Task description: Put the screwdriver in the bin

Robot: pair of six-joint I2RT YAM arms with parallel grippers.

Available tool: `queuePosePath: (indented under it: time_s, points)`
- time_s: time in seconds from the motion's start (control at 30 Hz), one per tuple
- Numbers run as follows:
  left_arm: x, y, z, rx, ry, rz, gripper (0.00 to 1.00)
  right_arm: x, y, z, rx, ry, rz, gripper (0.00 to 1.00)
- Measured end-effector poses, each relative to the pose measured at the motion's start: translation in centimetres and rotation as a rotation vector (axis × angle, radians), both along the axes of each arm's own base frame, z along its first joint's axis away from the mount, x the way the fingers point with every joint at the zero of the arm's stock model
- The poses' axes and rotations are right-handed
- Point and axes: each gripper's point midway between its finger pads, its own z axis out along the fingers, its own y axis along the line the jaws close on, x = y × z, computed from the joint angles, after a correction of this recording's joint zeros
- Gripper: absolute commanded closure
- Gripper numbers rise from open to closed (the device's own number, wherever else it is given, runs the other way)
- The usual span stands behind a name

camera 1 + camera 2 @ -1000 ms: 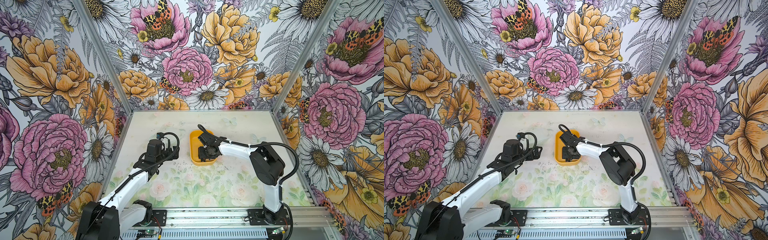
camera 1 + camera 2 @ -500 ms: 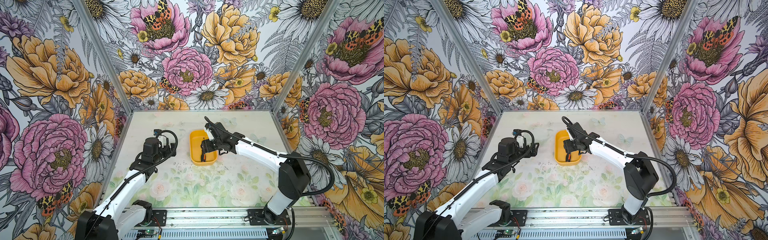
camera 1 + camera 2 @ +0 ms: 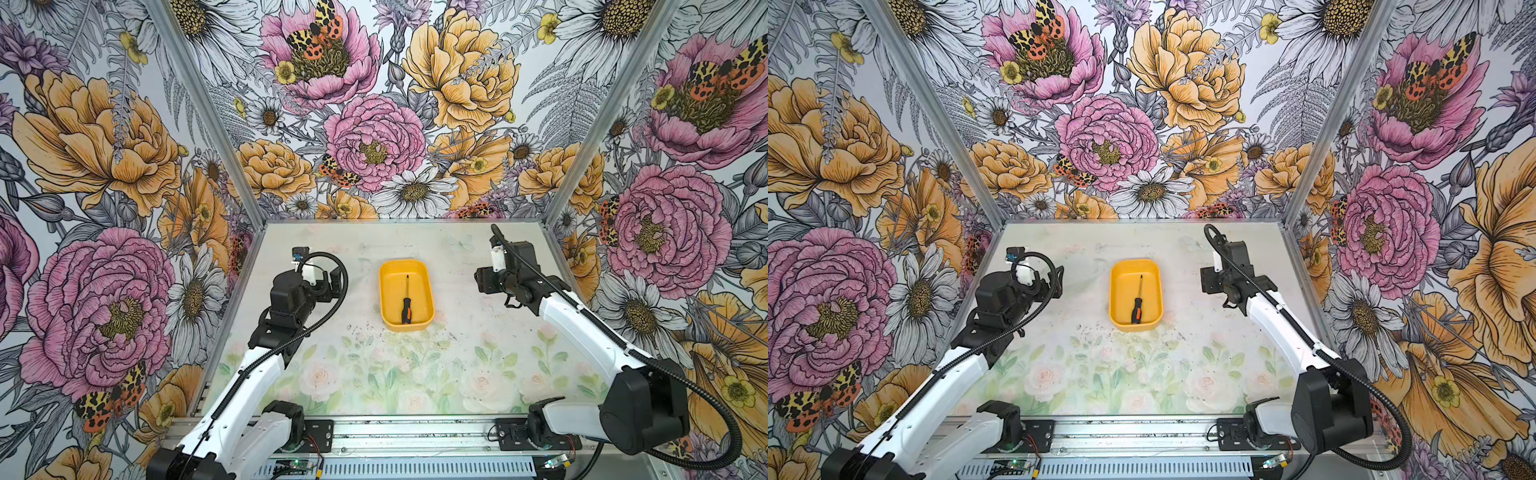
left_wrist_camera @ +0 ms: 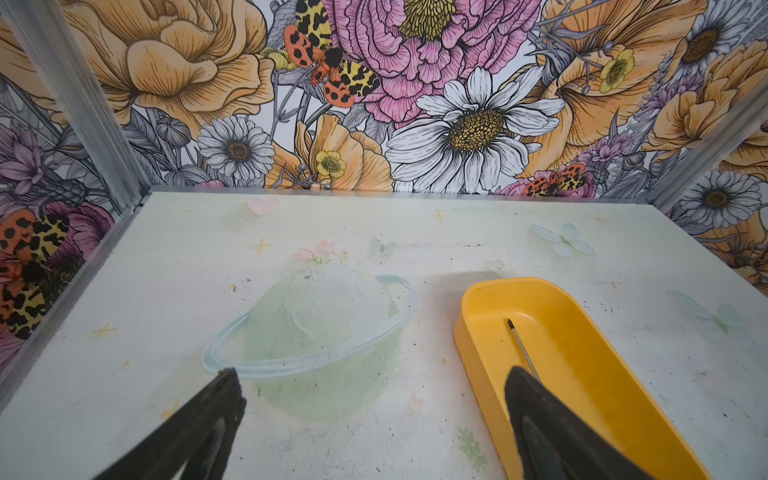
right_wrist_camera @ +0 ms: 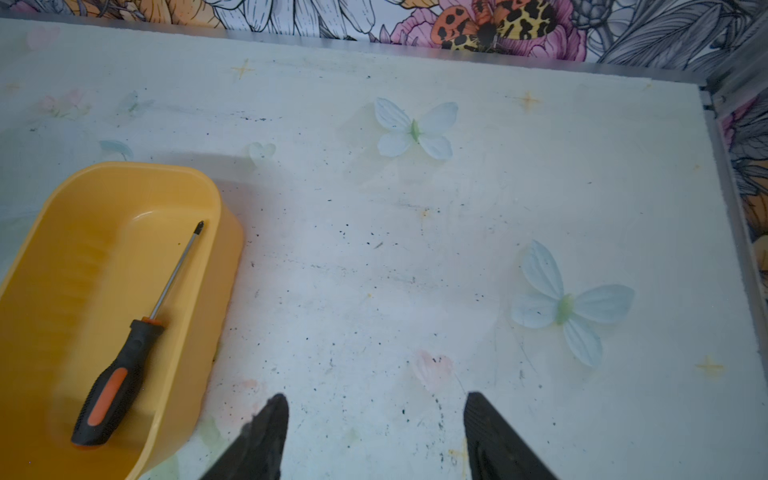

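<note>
The screwdriver [image 5: 137, 336] lies flat inside the bin [image 5: 62, 257] on the table [image 5: 374, 249], handle toward the near end. The right pincer [image 5: 376, 401] stands open and empty, off to the bin's right (clear of it in both top views). The left pincer [image 4: 372, 374], likewise open and empty, hangs left of the bin.

The bin [image 3: 390, 291] is plain yellow-orange. The screwdriver [image 3: 405, 311] has a black handle with an orange inlay and a silvery-dark shaft. The table [image 3: 374, 374] is pale whitish-green and black-speckled, with faded pink roses and green leaves toward six o'clock and pale blue butterflies toward one o'clock. The walls [image 3: 374, 141] carry pink, orange and white flowers with black-spotted orange-yellow moths. The left arm [image 3: 257, 374] and right arm [image 3: 573, 324] are white with black joints.
</note>
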Motion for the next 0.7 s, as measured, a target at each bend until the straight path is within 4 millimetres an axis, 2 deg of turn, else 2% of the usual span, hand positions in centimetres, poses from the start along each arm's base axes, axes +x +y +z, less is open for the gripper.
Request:
queuePosePath:
  time_s: [0.2, 0.33, 0.47, 0.7]
  points:
    - [0.3, 2.1, -0.5, 0.033, -0.059, 0.059, 0.01, 0.7, -4.1, -1.9, -0.004, -0.067, -0.098, 0.32]
    - [0.3, 3.4, -1.3, 0.042, -0.085, 0.096, 0.01, 1.1, -5.8, -3.0, 0.000, -0.140, -0.144, 0.32]
    - [0.5, 4.7, -1.8, 0.044, -0.102, 0.133, 0.01, 1.1, -6.9, -4.2, -0.007, -0.218, -0.167, 0.32]
    - [1.3, 5.7, -2.7, 0.047, -0.113, 0.151, 0.01, 1.3, -7.1, -5.6, -0.030, -0.327, -0.152, 0.32]
